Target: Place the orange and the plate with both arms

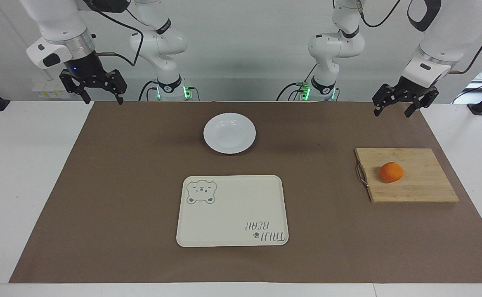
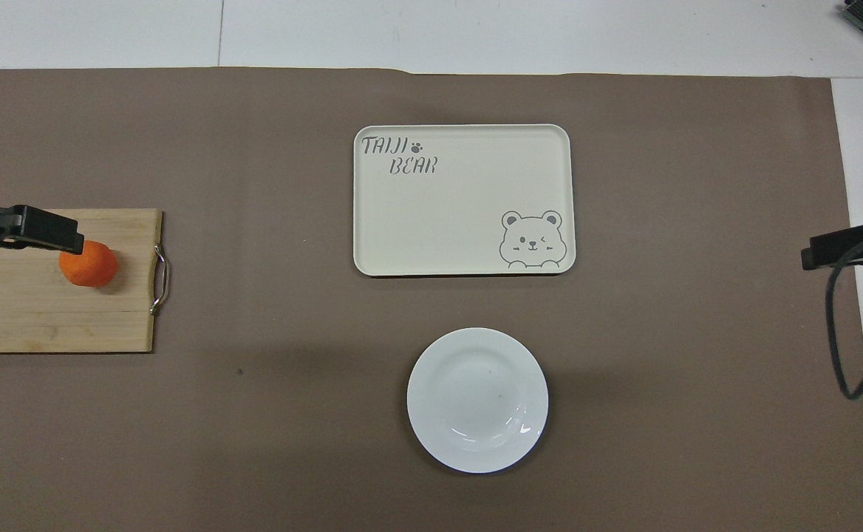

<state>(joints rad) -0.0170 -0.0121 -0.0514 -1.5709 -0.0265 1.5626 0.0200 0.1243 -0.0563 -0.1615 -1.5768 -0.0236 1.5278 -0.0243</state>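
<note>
The orange point(image 1: 391, 172) point(image 2: 88, 264) lies on the wooden cutting board point(image 1: 414, 185) point(image 2: 25, 310) toward the left arm's end of the table. The white plate point(image 1: 229, 133) point(image 2: 477, 400) sits empty on the brown mat, midway along the table, nearer to the robots than the tray. My left gripper point(image 1: 393, 109) point(image 2: 69, 238) is open and empty, raised over the board. My right gripper point(image 1: 103, 97) point(image 2: 816, 257) is open and empty, raised at the right arm's end of the table.
A cream rectangular tray point(image 1: 232, 222) point(image 2: 461, 229) with a bear print lies empty on the brown mat point(image 1: 100, 198) point(image 2: 254, 414), farther from the robots than the plate. The board has a metal handle point(image 1: 361, 174) point(image 2: 159, 279) on its tray-facing edge.
</note>
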